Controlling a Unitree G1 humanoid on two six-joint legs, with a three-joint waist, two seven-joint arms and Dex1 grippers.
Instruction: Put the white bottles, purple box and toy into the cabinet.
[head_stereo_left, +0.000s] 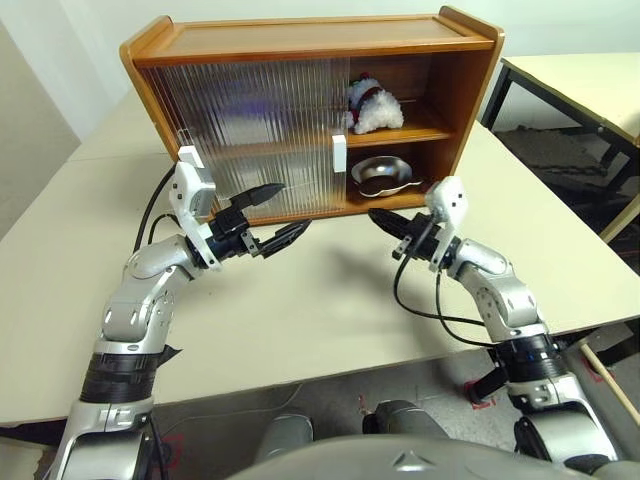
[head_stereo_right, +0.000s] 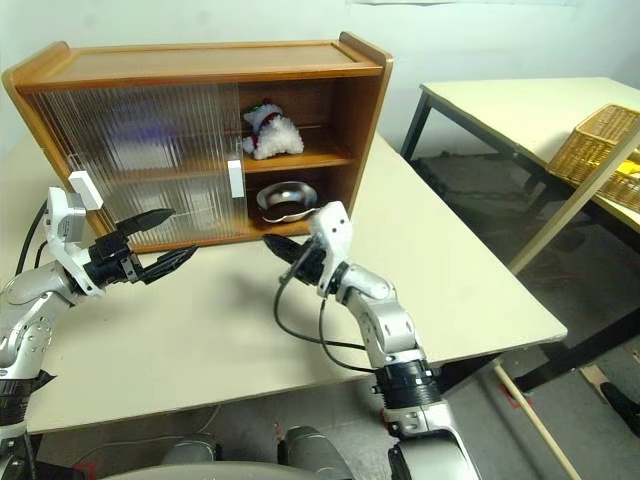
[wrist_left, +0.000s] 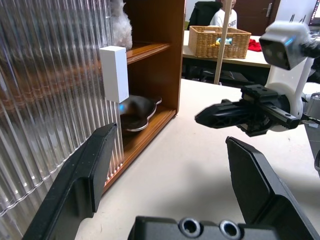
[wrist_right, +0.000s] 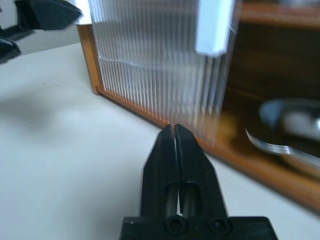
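The wooden cabinet (head_stereo_left: 300, 40) stands at the far side of the table (head_stereo_left: 330, 310). Its ribbed sliding doors cover the left and middle, and the right end is open. The toy (head_stereo_left: 372, 105), white plush with a striped scarf, sits on the upper shelf in the open part. The white bottles and the purple box are hidden from view. My left gripper (head_stereo_left: 295, 206) hangs open and empty in front of the ribbed door. My right gripper (head_stereo_left: 375, 214) is shut on nothing, level, its tip close to the cabinet's lower front edge near the door's white handle (head_stereo_left: 339, 154).
A steel bowl (head_stereo_left: 380, 172) lies on the lower shelf in the open end. To the right stands a second table (head_stereo_right: 500, 110) with a wicker basket (head_stereo_right: 600, 140), and a wooden pole (head_stereo_right: 570, 205) leans across in front of it. A person (wrist_left: 225, 15) sits far behind.
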